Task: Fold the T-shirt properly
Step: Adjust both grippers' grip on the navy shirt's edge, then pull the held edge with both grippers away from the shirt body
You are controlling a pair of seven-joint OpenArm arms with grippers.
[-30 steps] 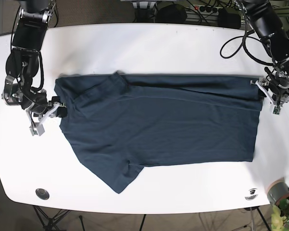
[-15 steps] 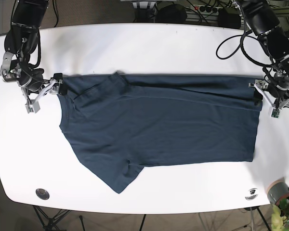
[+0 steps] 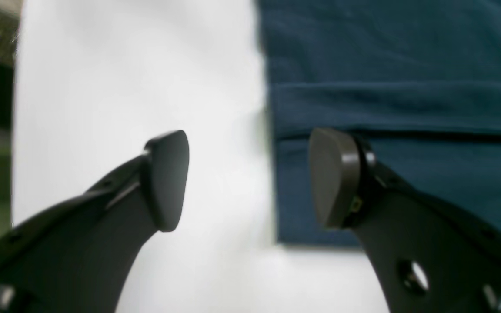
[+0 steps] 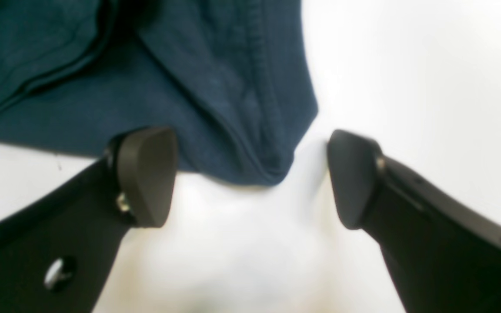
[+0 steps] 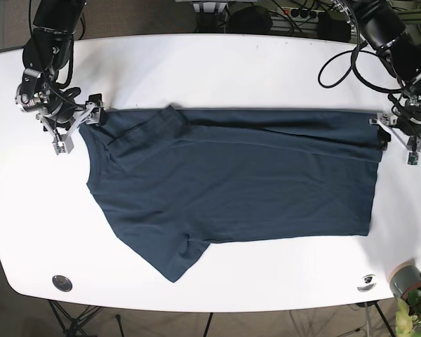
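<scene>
- The dark blue T-shirt [image 5: 231, 182] lies spread flat across the middle of the white bench [image 5: 217, 67], its long side running between the bench's two short ends.
- Its far long edge is doubled over into a narrow folded band that runs parallel to the bench's far edge; the near part lies in a single layer.
- One sleeve [image 5: 172, 256] sticks out toward the bench's near edge, nearer the end where the right arm works.
- The straight hem of the shirt faces the other short end of the bench, where the left arm is.
- In the left wrist view the T-shirt [image 3: 398, 108] shows that folded band as a crease across the cloth, with the hem corner below it.
- The left pincer [image 5: 400, 135] sits at that far hem corner with its jaws part open: one fingertip [image 3: 335, 176] is over the cloth, the other over bare bench, and nothing is clamped between them.
- The right pincer [image 5: 76, 125] sits at the opposite far corner of the shirt, jaws likewise apart.
- In the right wrist view the T-shirt [image 4: 215, 87] ends in a rounded, stitched corner that dips between the two fingertips [image 4: 146, 174] without either pad pressing it.
- A small round fitting [image 5: 61, 283] is set in the bench near its near corner on the right arm's end.
</scene>
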